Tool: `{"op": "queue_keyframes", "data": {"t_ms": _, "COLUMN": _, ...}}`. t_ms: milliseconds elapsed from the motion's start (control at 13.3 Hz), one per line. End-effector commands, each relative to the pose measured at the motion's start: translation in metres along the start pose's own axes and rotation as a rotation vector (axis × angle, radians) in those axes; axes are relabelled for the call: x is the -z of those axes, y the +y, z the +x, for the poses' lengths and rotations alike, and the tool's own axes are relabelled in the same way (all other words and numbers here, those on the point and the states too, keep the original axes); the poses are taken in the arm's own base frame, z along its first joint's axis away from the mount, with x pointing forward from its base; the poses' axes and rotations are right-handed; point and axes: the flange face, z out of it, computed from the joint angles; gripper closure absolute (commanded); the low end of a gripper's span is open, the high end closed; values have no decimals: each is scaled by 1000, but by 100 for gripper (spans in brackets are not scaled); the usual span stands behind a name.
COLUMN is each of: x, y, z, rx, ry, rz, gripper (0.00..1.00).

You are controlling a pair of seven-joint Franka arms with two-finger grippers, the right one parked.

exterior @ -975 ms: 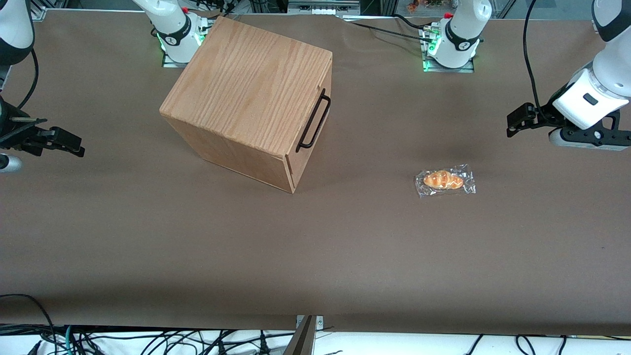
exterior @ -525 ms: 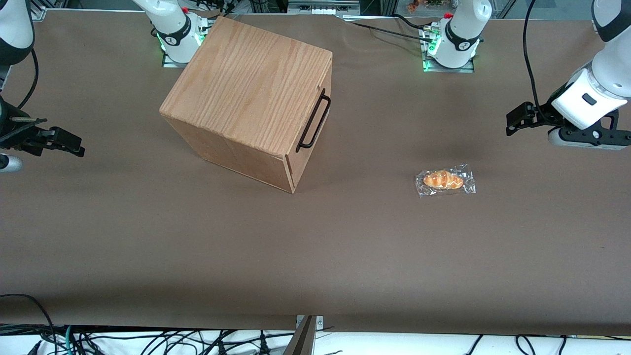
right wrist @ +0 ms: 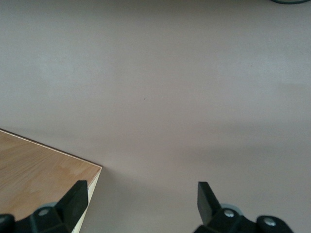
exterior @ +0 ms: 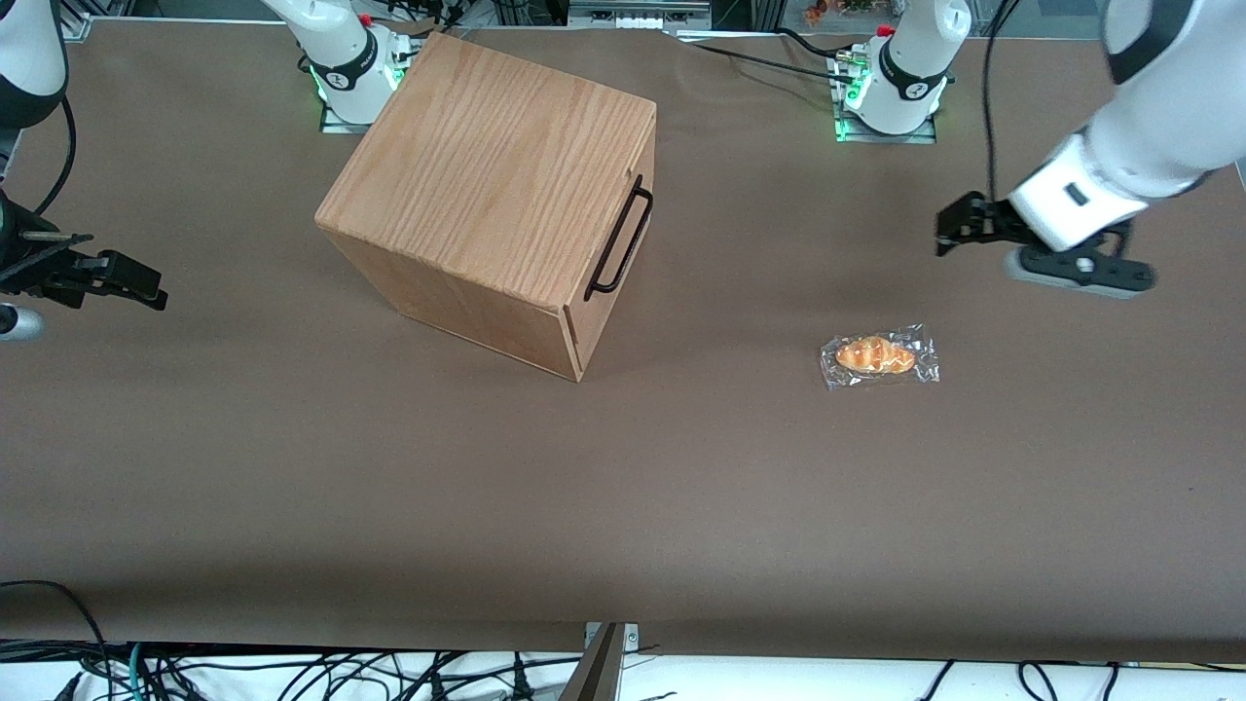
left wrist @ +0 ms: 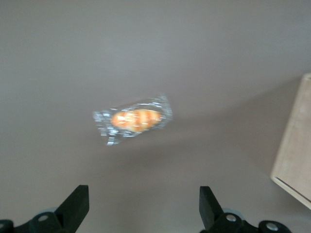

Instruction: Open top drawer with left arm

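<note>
Gripper (exterior: 949, 229) on the left arm (exterior: 1119, 161): fingers spread wide apart, nothing between them, hanging above bare table (exterior: 759, 467) well clear of the surface. In the wrist view the gripper (left wrist: 141, 213) shows both black fingertips (left wrist: 77, 201) with open brown surface in the gap. Spread like this most likely so the handle can pass between them on arrival.

Nearest to the gripper: a wrapped pastry (exterior: 879, 356), below it and nearer the front camera, lying flat, not touched. The pastry (left wrist: 133, 120) has no part in this job; judged merely an obstacle to pass over.

Further out, toward the parked arm's end: the oak box (exterior: 496, 190), turned at an angle so its front faces the gripper. The top drawer (exterior: 623, 229) sits fully closed, flush with the box, its black bar handle (exterior: 617, 240) standing off the panel. Well apart from the gripper.

Judgement: approach stage, no contact made. Handle runs slantwise, so the wrist likely needs turning to straddle it.
</note>
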Motion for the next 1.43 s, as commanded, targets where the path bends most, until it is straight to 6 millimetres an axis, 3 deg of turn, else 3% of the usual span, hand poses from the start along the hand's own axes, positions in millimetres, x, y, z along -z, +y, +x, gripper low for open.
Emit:
{"op": "queue_keyframes", "data": {"t_ms": 0, "x": -25, "y": 62, "z": 7, "rx": -47, "ry": -46, "rz": -47, "gripper": 0}}
{"op": "queue_keyframes", "data": {"t_ms": 375, "x": -76, "y": 193, "z": 13, "rx": -176, "ry": -19, "rz": -209, "gripper": 0}}
{"op": "queue_keyframes", "data": {"t_ms": 525, "x": -96, "y": 222, "z": 20, "rx": -199, "ry": 22, "rz": -245, "gripper": 0}}
{"op": "queue_keyframes", "data": {"t_ms": 900, "x": -137, "y": 267, "z": 19, "rx": -252, "ry": 33, "rz": -287, "gripper": 0}}
{"op": "queue_keyframes", "data": {"t_ms": 1350, "x": -176, "y": 279, "z": 8, "rx": -256, "ry": 42, "rz": -294, "gripper": 0}}
